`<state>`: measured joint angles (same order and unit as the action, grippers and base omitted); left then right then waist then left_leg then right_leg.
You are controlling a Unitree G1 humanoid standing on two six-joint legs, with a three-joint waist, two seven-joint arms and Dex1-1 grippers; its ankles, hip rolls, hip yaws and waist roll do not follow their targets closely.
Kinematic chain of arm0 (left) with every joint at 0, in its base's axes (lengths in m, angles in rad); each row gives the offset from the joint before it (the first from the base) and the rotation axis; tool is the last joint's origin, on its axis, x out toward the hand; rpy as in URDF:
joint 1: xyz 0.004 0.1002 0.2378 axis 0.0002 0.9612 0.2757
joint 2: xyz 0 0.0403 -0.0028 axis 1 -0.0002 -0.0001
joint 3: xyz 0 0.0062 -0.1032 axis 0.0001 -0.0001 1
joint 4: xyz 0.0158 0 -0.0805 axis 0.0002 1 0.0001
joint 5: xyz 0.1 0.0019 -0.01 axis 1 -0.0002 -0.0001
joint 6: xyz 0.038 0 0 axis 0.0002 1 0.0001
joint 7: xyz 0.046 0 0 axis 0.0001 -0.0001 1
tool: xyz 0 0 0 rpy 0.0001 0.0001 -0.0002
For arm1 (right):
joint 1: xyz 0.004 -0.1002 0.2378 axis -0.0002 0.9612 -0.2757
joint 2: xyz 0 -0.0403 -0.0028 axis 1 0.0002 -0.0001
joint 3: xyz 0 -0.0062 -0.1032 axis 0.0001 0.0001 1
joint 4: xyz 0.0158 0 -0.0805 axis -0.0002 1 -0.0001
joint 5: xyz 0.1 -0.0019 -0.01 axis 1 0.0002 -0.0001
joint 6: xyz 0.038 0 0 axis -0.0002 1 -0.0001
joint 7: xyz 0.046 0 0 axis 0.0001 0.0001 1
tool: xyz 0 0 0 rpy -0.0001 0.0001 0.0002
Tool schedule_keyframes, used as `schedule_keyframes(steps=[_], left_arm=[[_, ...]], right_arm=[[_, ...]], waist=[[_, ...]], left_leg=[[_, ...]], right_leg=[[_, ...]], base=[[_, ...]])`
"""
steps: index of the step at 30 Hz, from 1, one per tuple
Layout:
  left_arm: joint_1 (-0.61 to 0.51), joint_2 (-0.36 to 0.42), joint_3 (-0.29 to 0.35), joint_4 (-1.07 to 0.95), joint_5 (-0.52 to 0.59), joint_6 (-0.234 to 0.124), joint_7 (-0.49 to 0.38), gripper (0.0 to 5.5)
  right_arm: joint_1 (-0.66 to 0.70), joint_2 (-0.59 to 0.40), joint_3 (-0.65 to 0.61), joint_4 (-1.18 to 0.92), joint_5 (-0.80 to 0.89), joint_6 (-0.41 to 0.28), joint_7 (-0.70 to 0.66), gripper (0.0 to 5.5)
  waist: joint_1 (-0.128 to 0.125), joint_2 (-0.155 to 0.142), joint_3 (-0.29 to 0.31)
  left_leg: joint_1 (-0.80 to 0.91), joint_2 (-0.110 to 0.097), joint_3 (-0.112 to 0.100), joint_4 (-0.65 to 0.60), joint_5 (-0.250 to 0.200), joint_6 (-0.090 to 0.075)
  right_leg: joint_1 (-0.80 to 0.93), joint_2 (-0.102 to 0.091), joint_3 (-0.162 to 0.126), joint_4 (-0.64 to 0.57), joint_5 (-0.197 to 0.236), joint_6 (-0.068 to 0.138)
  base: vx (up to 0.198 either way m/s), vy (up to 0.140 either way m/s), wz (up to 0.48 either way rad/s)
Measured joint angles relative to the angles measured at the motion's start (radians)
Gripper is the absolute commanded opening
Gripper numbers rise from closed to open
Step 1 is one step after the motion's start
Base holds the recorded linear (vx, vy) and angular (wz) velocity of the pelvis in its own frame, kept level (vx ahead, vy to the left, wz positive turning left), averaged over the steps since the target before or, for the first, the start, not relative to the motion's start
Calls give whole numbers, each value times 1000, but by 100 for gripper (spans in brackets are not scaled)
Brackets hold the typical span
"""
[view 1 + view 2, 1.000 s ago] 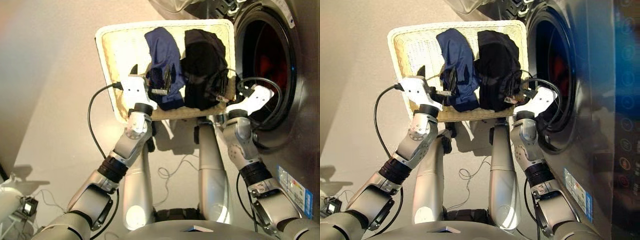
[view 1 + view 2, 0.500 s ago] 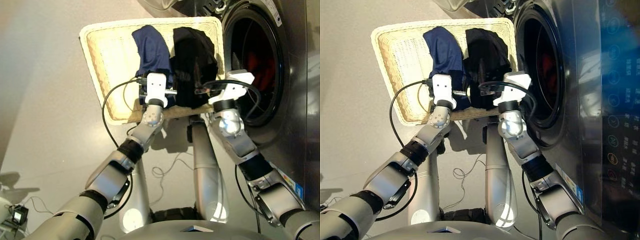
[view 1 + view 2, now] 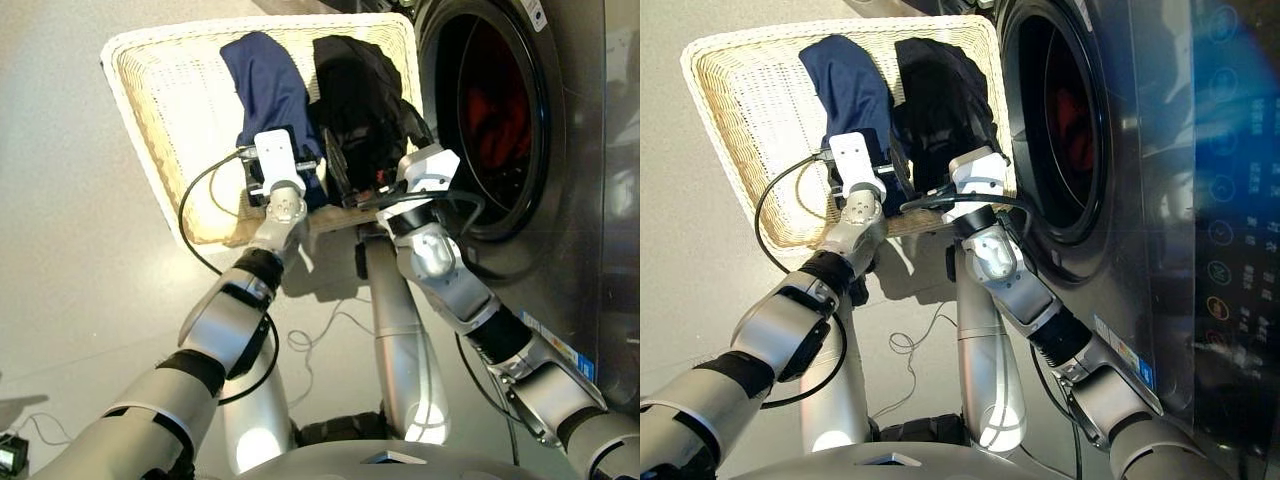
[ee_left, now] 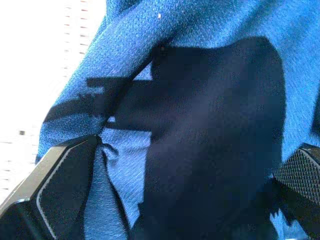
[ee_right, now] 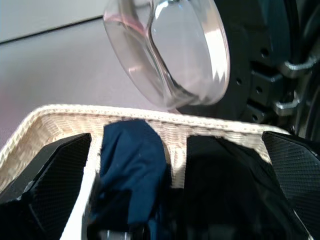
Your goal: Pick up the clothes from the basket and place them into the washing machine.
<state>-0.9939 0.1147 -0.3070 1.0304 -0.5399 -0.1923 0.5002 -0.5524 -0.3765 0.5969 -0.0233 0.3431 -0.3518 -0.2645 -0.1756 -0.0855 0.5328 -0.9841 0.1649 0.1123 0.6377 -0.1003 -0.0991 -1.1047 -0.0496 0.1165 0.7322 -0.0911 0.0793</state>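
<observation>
Navy blue woven cloth is filling the gap between your left jaws [image 4: 165, 200]: the two black fingers are standing apart with the fabric bunched between them and not yet pinched, so you are reading open jaws pressed into the navy blue garment [image 3: 265, 85]. A second ago that arm was hanging back at the near rim of the basket; it is now reaching further in and bearing down on the garment's near end. That suggests the grasp on the next piece is about to be made, and closing is the move left.

Your right jaws [image 5: 165, 200] are also spread wide and holding nothing; between them you are looking over the black crumpled garment [image 3: 360, 90] towards the round glass door [image 5: 172, 47], which is swung open beyond the far rim. This arm has swung inward from the porthole side and is now hovering over the black garment's near edge.

Both garments are lying side by side in the cream woven wicker basket [image 3: 160, 120], navy on the left, black on the right, touching along their inner edges. Something orange-red [image 3: 495, 110] is showing inside the drum of the dark grey glossy washing machine [image 3: 590, 190], so by your reckoning one piece is in and two remain.

Both forearms are stretching forward and converging, wrists nearly level with the basket's near rim, the left elbow bent outward, the right arm angling in from beside the porthole.
</observation>
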Motion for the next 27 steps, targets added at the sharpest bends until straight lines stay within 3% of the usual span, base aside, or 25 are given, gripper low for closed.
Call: schedule_keyframes(steps=[9,10,11,12,27], left_arm=[[-20,2,9,24,1,0,40,550],[-21,3,9,25,1,1,41,239],[-21,4,9,25,1,1,41,56],[-22,5,11,25,1,2,41,0],[17,15,-10,-39,15,-1,44,0]], right_arm=[[11,-2,-3,-27,18,0,6,550],[13,-3,-3,-27,19,0,6,550],[15,-3,-3,-27,19,0,6,550],[17,-3,-3,-27,19,0,6,550],[61,-9,-35,-20,17,-1,-6,550]], waist=[[-15,-2,0],[-15,-2,0],[-15,-2,0],[-15,-2,0],[-13,-3,0]], left_leg=[[-7,6,4,16,-11,0],[-7,6,4,17,-11,0],[-7,7,4,17,-11,0],[-8,7,4,16,-11,0],[4,6,5,6,-8,-3]], right_leg=[[-2,5,4,-3,4,-3],[-2,5,4,-3,2,0],[-2,5,4,-3,2,1],[-2,6,4,-3,1,2],[7,4,4,-7,6,-5]], base=[[0,0,0],[0,0,0],[0,0,0],[0,0,0],[0,0,0]])
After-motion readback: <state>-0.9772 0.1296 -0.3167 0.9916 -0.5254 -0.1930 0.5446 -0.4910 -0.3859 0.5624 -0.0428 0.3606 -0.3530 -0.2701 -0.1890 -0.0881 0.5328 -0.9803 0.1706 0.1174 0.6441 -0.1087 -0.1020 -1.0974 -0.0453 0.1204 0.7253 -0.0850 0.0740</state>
